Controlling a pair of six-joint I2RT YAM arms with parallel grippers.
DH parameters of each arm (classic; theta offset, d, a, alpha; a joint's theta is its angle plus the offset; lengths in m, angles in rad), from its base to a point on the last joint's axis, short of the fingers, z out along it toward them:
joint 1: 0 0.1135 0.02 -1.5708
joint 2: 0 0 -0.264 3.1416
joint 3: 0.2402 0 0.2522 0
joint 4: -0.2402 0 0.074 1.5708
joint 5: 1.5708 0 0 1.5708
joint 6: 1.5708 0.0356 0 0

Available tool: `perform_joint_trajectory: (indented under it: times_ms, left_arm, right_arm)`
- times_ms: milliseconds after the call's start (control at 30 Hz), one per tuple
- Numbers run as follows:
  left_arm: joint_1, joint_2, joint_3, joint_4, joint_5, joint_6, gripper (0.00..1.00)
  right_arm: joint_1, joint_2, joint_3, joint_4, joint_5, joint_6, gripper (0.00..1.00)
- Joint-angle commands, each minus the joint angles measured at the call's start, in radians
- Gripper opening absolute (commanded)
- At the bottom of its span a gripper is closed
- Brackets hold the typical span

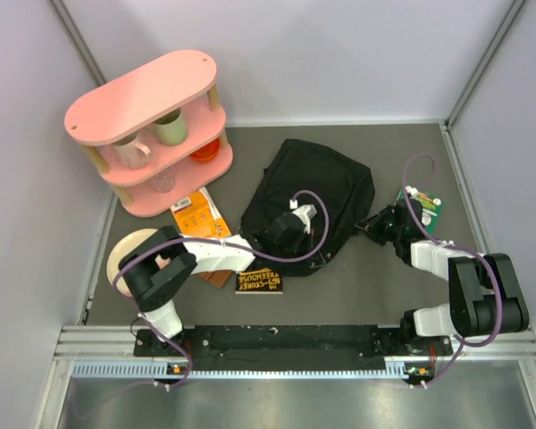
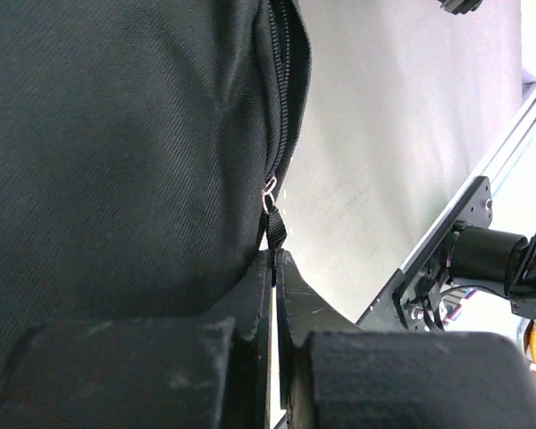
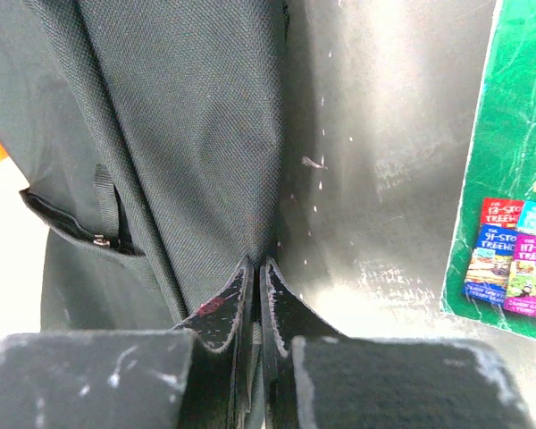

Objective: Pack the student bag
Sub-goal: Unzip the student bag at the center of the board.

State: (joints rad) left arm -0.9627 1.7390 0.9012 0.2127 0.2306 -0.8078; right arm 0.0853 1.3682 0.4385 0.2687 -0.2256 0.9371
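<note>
The student bag (image 1: 317,192), a large black floppy backpack, lies in the middle of the table. My left gripper (image 1: 309,239) is at its near edge. In the left wrist view the left gripper (image 2: 274,256) is shut on the black zip pull (image 2: 274,231) that hangs from the bag's zip (image 2: 281,98). My right gripper (image 1: 368,223) is at the bag's right edge. In the right wrist view the right gripper (image 3: 259,264) is shut on the bag's fabric edge (image 3: 205,134).
A pink two-tier shelf (image 1: 152,98) with mugs stands at the back left. An orange book (image 1: 201,214) and a black book (image 1: 259,281) lie left of and in front of the bag. A green book (image 1: 431,210) lies under the right arm (image 3: 509,179). A beige plate (image 1: 125,250) is at the left.
</note>
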Motion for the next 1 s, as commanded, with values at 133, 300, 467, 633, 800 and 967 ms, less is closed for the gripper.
perform_joint_trajectory:
  times_ms: [133, 300, 467, 633, 800, 967]
  left_arm:
    - [-0.008, -0.142, -0.022, -0.116, -0.114, 0.075, 0.0]
    - [-0.008, -0.136, 0.028, -0.095, -0.128, 0.073, 0.0]
    - [-0.008, -0.116, 0.085, -0.116, -0.094, 0.117, 0.0]
    - [-0.008, -0.128, 0.054, -0.102, -0.083, 0.124, 0.0]
    - [-0.008, -0.121, 0.041, -0.081, -0.073, 0.113, 0.0]
    - [-0.008, -0.11, 0.047, -0.073, -0.059, 0.111, 0.0]
  right_arm:
    - [-0.019, -0.044, 0.075, -0.052, -0.049, -0.081, 0.65]
    - [-0.024, -0.198, 0.155, -0.297, 0.029, -0.15, 0.82]
    - [0.002, -0.27, 0.115, -0.308, -0.15, -0.07, 0.82]
    - [0.039, -0.345, 0.04, -0.359, -0.178, -0.084, 0.8]
    - [0.094, -0.389, 0.002, -0.364, -0.178, -0.06, 0.77]
    - [0.142, -0.348, -0.023, -0.292, -0.164, 0.003, 0.75]
